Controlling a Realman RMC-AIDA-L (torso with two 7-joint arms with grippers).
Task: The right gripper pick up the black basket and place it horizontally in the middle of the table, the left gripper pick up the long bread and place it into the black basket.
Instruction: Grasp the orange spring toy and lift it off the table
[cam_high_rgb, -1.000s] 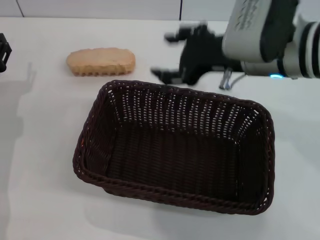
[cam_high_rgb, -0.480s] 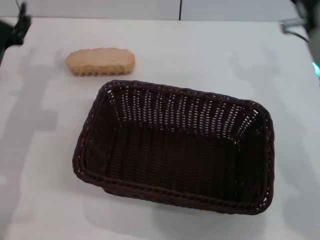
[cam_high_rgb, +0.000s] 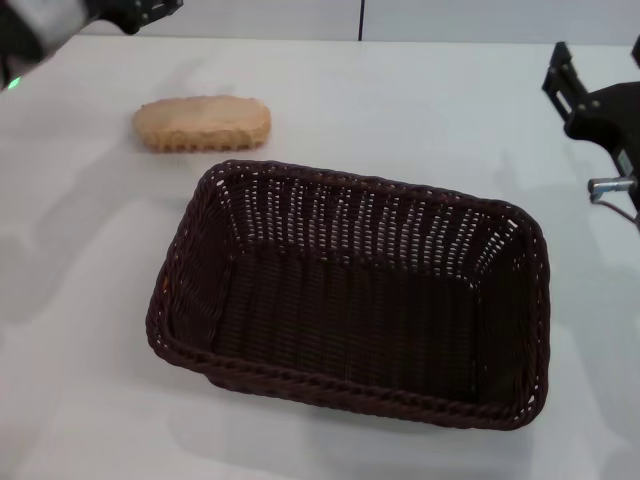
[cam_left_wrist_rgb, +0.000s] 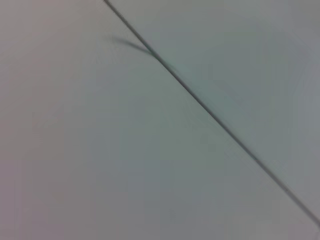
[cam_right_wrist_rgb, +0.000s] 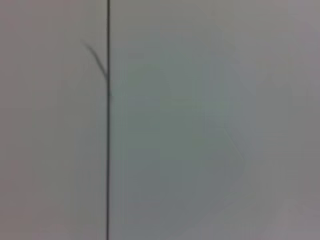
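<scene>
Black basket (cam_high_rgb: 350, 300): sits on the table (cam_high_rgb: 90, 300) near the middle, long axis running across the robot's front, open side up, nothing in it.
Long bread (cam_high_rgb: 202, 123): lies flat on the table just beyond the basket's far left corner, apart from the rim, long axis also left to right.
Left gripper (cam_high_rgb: 140, 8): at the far left corner of the head view, above and behind the bread; whether its fingers are apart or together cannot be told. It is clearly the nearer arm to the loaf.
Right gripper (cam_high_rgb: 598, 108): at the right edge, well clear of the basket; fingers apart.
Key relation: the bread lies toward the robot and slightly right of the left gripper, so a grasp would likely span its short width.
Wrist views: only plain pale surface with a dark seam.
Writing: none readable.
</scene>
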